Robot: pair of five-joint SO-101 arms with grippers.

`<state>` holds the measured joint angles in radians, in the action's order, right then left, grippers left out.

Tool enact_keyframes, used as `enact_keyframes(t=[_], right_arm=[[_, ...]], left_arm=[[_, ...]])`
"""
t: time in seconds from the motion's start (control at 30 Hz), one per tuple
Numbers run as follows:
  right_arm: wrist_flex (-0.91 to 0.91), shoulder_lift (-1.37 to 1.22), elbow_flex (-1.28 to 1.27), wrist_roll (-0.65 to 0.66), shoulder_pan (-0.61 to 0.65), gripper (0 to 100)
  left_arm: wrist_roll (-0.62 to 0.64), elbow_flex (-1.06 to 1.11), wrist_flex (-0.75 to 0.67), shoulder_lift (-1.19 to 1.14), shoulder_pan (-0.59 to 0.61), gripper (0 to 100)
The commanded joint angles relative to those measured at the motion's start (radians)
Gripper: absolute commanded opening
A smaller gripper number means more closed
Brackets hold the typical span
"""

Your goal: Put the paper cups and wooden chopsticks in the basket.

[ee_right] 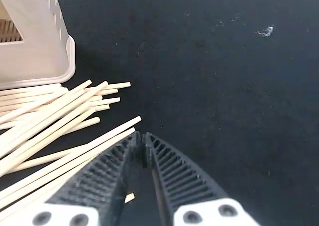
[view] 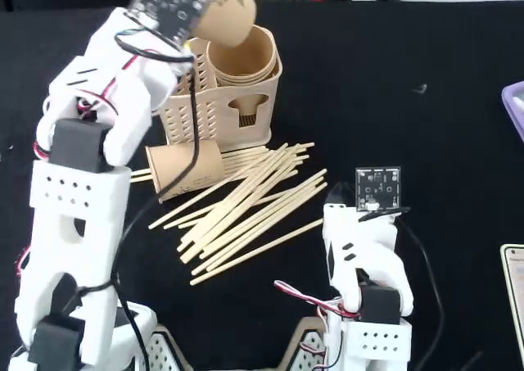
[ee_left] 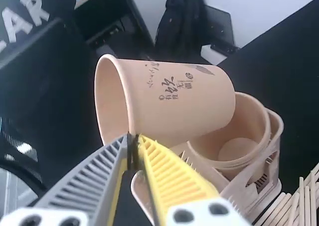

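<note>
The left claw is clenched on the rim of a paper cup, pinching one wall. The cup hangs above the basket, tipped almost onto its side with its base towards the stack of cups already nested there.

To finish this step well, the arm probably needs to roll the cup upright, base down, and centre it over the stack's open mouth before lowering. Let go while it is tilted and it could catch the rim and tumble out.

A second cup lies on its side just beside the basket, on the scattered chopsticks. The right claw is clenched on nothing, low over the black table near the chopstick tips.
</note>
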<state>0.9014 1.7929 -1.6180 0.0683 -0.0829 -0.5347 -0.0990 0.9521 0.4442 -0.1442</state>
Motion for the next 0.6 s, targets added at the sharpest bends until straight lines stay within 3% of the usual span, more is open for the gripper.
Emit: enact_keyframes(t=[0.0, 0.57], right_arm=[[-0.023, 0.016, 0.004, -0.009, -0.009, 1.5], [-0.023, 0.016, 0.004, -0.009, -0.009, 1.5]], left_arm=[[-0.078, -0.005, -0.025, -0.006, -0.068, 3], [-0.236, -0.03, -0.023, -0.094, -0.062, 3]])
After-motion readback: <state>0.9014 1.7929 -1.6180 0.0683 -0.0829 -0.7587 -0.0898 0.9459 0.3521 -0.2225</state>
